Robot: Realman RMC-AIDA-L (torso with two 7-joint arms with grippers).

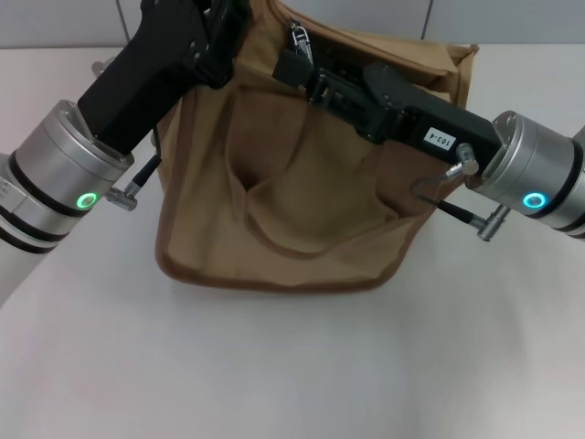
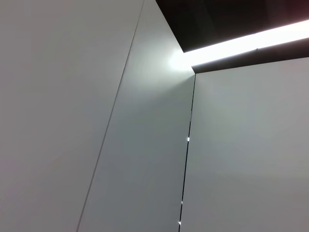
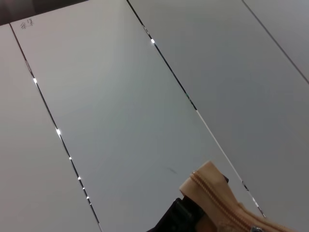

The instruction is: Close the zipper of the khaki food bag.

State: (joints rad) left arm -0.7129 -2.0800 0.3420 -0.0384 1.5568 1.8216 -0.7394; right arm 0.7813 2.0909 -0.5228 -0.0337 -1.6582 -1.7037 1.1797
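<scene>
Zipper [image 1: 300, 38] pull at fingertips of part-open right gripper [image 1: 294, 57], not yet pinched, at top rim of khaki food bag [image 1: 292, 197] on white table [image 1: 292, 366], left gripper [image 1: 212, 41] bracing far-left top corner, grip state unreadable; pre-pull, next needs a pinch, then steady drag along the zipper line with bag held taut

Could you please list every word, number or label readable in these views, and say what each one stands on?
"103-4": a small white label on the right arm's black wrist housing, seen upside down in the head view; the last digit is uncertain.
Faint dark scrawl on a wall panel in the right wrist view: too blurred to read.
The bag shows no print or brand.
The left wrist view shows no text.
</scene>
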